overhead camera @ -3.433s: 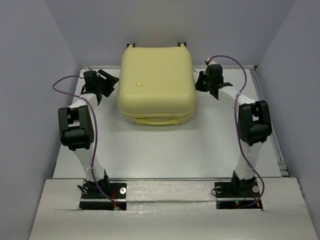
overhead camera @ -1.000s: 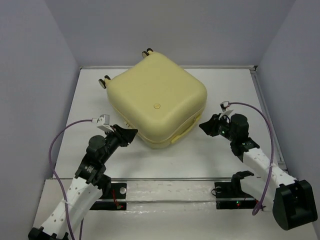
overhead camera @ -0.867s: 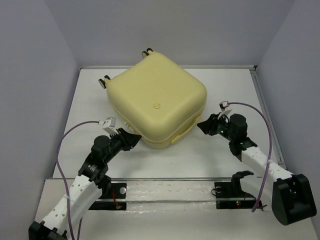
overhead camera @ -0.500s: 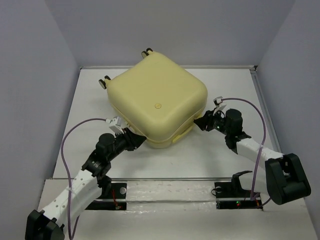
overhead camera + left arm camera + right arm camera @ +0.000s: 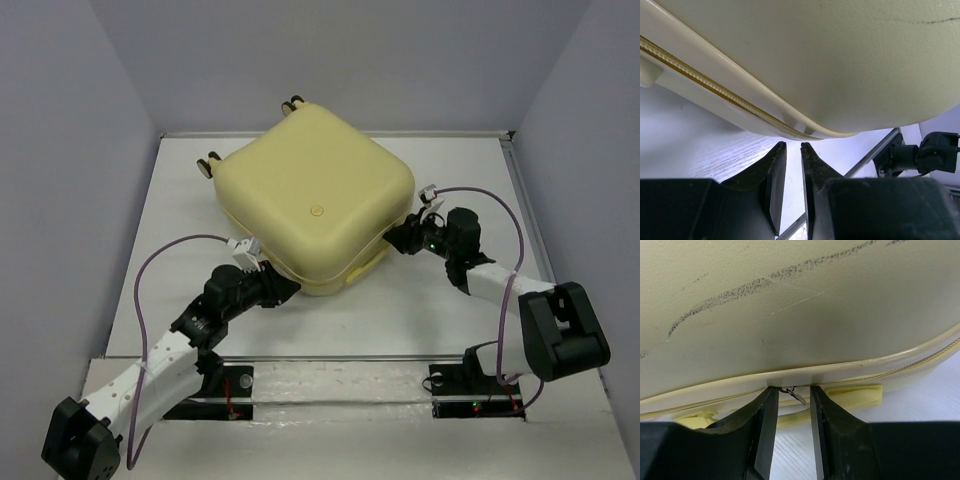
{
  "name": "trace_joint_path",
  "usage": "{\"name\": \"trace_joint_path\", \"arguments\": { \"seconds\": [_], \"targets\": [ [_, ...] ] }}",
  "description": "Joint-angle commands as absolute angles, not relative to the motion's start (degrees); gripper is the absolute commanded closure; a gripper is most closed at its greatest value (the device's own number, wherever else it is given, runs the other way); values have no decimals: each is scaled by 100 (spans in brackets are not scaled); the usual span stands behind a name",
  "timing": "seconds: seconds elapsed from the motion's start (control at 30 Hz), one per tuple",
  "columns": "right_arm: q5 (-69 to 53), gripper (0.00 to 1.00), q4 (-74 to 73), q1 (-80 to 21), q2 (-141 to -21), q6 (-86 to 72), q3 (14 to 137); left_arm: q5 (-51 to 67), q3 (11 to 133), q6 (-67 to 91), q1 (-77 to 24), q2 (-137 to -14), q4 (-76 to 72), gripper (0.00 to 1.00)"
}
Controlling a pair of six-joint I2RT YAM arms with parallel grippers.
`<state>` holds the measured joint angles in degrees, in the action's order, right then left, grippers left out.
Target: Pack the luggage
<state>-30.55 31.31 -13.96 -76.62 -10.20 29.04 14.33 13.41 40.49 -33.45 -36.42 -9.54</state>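
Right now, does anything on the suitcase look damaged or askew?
Yes. The luggage lies turned diagonally on the table, not square, and dark scuff streaks cross its shell in the right wrist view.

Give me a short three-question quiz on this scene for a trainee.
1. True or false: the luggage lies with its lid open.
2. What sits between the fingers of the right end effector? A) the zipper pull B) a caster wheel C) nothing
3. Which end effector has nothing between its fingers?

Key: 1 false, it is closed. 2 A. 3 the left end effector.
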Motion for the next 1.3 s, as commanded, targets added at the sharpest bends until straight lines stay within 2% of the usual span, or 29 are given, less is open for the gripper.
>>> {"name": "trace_joint_path", "arguments": {
  "seconds": [0.0, 0.13, 0.23, 0.43, 0.6, 0.83, 0.93, 1.07, 1.13, 1.23, 1.27],
  "targets": [
    [-3015, 64, 3761, -1424, -8015, -887, 3094, 1336, 1758, 3797, -3445, -3638, -906, 71],
    [-3085, 75, 4033, -1424, -8183, -1002, 3076, 1336, 1802, 3788, -3551, -3814, -1080, 71],
    [-3129, 93, 4253, -1424, -8113, -1177, 2997, 1284, 1872, 3806, -3682, -3989, -1352, 71],
    [-3209, 93, 4167, -1581, -7779, -1705, 2690, 1459, 2047, 3955, -3858, -4674, -2196, 71],
    [-2243, 93, 2956, -2889, -7094, -1678, 2549, 1196, 2399, 3929, -4060, -5115, -2609, 71],
    [-1189, 93, 1794, -5394, -6513, -2328, 2391, 853, 2584, 4043, -4104, -5633, -3146, 71],
    [-688, 93, 1547, -6299, -6618, -2591, 2531, 748, 2733, 4052, -4104, -5861, -3304, 71],
    [-29, 93, 1180, -7792, -7450, -2593, 3162, 651, 3145, 3982, -4104, -6160, -3366, 71],
    [402, 93, 697, -7901, -7567, -2645, 3489, 598, 3234, 3894, -4113, -6231, -3340, 71],
    [719, 93, 564, -7963, -7147, -2786, 3244, 536, 3235, 3885, -4113, -6223, -3279, 71],
    [1304, 93, 423, -7963, -6954, -2847, 3182, 519, 3165, 3902, -4105, -6153, -3270, 71]
  ]
}}
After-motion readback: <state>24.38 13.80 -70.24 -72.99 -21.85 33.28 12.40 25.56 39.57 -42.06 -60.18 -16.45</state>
